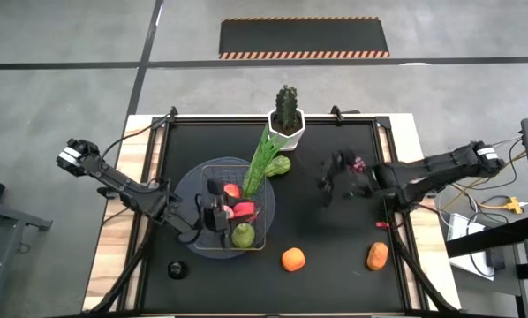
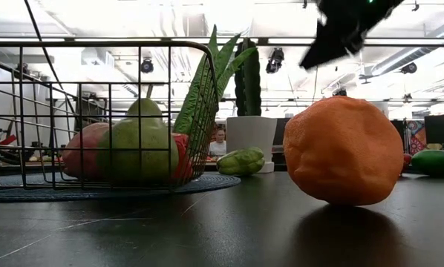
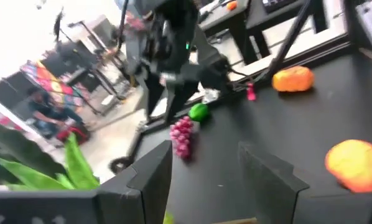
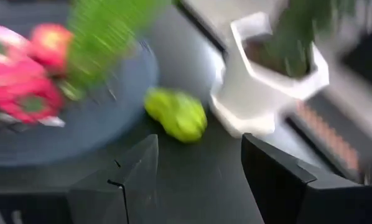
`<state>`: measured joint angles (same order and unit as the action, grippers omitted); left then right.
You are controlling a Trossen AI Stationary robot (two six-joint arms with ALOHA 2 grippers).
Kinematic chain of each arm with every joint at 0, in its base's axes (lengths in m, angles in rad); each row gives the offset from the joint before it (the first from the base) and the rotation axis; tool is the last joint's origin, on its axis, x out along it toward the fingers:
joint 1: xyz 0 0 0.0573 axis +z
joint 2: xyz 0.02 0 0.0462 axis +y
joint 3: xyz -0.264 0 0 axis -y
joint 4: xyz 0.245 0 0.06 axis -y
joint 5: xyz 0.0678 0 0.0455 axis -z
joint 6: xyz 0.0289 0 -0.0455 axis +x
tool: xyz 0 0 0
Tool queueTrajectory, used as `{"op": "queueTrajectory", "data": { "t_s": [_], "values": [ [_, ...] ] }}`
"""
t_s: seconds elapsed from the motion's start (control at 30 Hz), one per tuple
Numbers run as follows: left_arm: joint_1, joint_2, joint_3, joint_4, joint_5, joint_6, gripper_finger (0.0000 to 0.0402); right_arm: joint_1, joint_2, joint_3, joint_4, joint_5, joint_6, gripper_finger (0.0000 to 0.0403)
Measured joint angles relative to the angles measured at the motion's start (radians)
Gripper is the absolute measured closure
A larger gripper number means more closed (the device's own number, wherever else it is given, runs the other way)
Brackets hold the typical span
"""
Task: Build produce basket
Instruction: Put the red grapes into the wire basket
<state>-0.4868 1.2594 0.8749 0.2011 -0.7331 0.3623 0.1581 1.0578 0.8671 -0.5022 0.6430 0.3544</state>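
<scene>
Left gripper (image 1: 213,212) hovers over the shallow dark wire-mesh basket (image 1: 209,168), fingers spread, empty. Basket sits at eight o'clock of the white cactus pot (image 1: 285,124). Right gripper (image 1: 328,187), fingers parted and empty, hangs at three o'clock of the basket. No readable writing.

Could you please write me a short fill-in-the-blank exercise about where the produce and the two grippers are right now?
1. The left gripper hovers over the ____, empty.
2. The green pear lies ____ the wire basket.
3. The open right gripper is near the purple ____.
4. The two orange fruits lie on the table, ____ the basket.

Missing words: basket; inside; grapes; outside
</scene>
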Motion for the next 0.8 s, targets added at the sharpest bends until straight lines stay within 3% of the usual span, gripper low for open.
{"op": "queueTrajectory", "data": {
  "t_s": [0.3,0.53,0.8],
  "values": [
    [0.016,0.001,-0.022,0.004,-0.018,0.06,0.0234,-0.352,0.006,0.027,-0.463,-0.37,0.21,0.0188],
    [0.015,-0.002,-0.032,0.013,-0.017,0.069,0.0234,-0.542,0.05,0.013,-0.614,-0.382,0.215,0.0189],
    [0.009,-0.027,-0.036,0.0,-0.017,0.064,0.0234,-0.577,0.163,-0.012,-0.595,-0.38,0.171,0.0189]
  ]
}}
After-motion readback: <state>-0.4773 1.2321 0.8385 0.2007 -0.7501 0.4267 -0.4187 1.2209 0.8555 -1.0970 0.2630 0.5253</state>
